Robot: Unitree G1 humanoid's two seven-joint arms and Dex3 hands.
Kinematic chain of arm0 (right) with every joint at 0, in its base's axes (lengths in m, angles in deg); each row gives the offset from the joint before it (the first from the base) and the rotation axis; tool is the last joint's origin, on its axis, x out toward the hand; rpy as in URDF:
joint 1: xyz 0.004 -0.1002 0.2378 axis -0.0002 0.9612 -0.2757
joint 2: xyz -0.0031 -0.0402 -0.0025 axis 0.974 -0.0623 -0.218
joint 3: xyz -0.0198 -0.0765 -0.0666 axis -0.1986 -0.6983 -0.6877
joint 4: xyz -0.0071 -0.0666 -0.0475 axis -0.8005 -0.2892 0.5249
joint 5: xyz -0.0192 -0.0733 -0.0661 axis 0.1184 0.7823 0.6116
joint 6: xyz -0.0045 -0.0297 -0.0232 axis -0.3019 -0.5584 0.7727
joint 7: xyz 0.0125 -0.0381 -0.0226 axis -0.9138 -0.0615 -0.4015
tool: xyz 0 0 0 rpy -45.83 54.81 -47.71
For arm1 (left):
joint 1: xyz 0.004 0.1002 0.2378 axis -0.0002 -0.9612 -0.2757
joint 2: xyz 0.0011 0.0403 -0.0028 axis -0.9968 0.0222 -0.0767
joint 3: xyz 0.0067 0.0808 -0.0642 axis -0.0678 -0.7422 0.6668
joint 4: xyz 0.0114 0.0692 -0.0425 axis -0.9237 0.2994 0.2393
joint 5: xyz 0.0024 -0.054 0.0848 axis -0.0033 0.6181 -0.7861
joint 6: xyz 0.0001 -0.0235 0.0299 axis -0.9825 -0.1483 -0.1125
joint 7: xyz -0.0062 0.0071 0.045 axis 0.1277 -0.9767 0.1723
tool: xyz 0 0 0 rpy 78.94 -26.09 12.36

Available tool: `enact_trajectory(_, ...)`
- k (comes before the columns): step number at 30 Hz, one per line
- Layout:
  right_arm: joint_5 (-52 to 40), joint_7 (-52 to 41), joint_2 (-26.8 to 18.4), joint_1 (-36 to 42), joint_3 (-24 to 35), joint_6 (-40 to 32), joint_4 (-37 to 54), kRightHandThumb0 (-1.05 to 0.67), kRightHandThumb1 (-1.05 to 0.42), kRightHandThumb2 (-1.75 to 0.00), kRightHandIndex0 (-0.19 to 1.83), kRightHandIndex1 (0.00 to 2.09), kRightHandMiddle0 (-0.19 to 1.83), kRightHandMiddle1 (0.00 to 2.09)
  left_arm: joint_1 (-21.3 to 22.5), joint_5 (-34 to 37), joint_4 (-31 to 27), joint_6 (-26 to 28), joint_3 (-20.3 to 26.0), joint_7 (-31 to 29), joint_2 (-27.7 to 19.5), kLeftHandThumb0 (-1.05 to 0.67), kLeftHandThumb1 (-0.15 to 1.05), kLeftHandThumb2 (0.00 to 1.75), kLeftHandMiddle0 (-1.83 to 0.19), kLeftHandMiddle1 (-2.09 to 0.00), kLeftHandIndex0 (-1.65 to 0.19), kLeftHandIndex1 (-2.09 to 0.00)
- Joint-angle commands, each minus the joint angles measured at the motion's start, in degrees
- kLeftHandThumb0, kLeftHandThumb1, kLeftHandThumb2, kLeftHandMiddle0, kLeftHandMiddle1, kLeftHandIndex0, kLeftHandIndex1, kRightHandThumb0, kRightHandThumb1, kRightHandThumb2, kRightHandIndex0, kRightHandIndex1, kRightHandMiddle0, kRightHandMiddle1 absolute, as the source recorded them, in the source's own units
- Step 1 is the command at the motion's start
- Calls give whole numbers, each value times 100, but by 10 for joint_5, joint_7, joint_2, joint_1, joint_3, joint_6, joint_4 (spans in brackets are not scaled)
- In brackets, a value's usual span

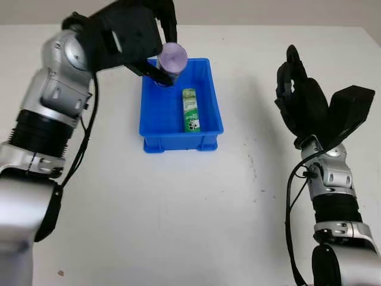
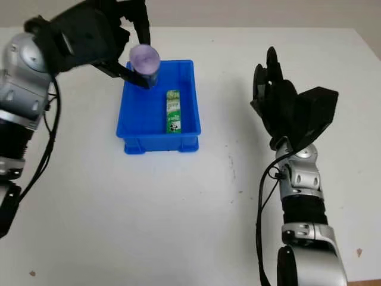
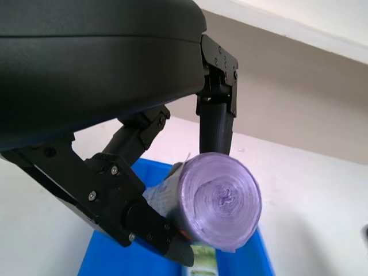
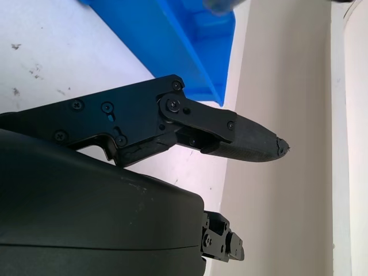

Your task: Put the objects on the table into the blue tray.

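Note:
My left hand [image 1: 156, 56] is shut on a purple roll of bags [image 1: 172, 59], held above the far end of the blue tray [image 1: 153, 116]. The left wrist view shows the purple roll [image 3: 218, 201] end-on between the black fingers [image 3: 215, 123], with the tray [image 3: 103, 259] beneath it. A green and white tube [image 1: 190, 109] lies lengthwise inside the tray, toward its right wall. My right hand [image 1: 297, 95] is raised over the table to the right of the tray, open and holding nothing.
The white table [image 1: 178, 208] stretches in front of the tray, with a few small dark specks [image 1: 253, 167] on it. The table's far edge [image 1: 268, 26] lies just behind the tray.

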Motion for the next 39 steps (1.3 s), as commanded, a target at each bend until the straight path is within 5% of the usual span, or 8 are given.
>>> enact_trajectory(1,4,4,-1,11,2,-3,16,-69,-105,-68,-19,0,-19,0,29,-25,-1,15,-23,-37,-4,-58,105,55,-6,-112,12,-95)
enact_trajectory(2,3,4,-1,13,2,-5,19,-69,-105,-68,-19,0,-19,0,28,-31,1,16,-26,-50,-5,-64,105,56,-5,-58,14,-57)
enact_trajectory(5,0,2,-1,18,3,-7,23,-69,-105,-69,-19,0,-19,0,22,-24,-2,28,-14,-72,2,-69,105,55,12,-10,18,-18)
enact_trajectory(19,-2,-5,-3,5,6,-1,-6,-71,-105,-66,-19,0,-19,0,-13,133,-56,52,146,13,33,-45,93,75,2,-11,2,-12)
enact_trajectory(22,-5,-7,-1,-3,7,-4,-12,-71,-105,-66,-19,0,-19,0,-21,162,-57,42,180,53,41,-54,103,57,-4,-10,15,-155)
enact_trajectory(25,-5,-13,-2,-10,4,-3,-20,-71,-105,-67,-19,0,-19,0,-40,208,-69,53,232,102,60,-66,105,54,6,-5,19,-45)
enact_trajectory(28,0,-13,-2,-16,2,4,-27,-72,-105,-68,-19,0,-19,0,-64,235,-88,73,257,119,59,-72,105,58,16,-1,19,-11)
enact_trajectory(39,8,-26,-11,-61,-1,30,-62,-77,-105,-72,-19,0,-19,0,-232,323,-179,129,316,114,67,-68,105,75,19,0,19,0)
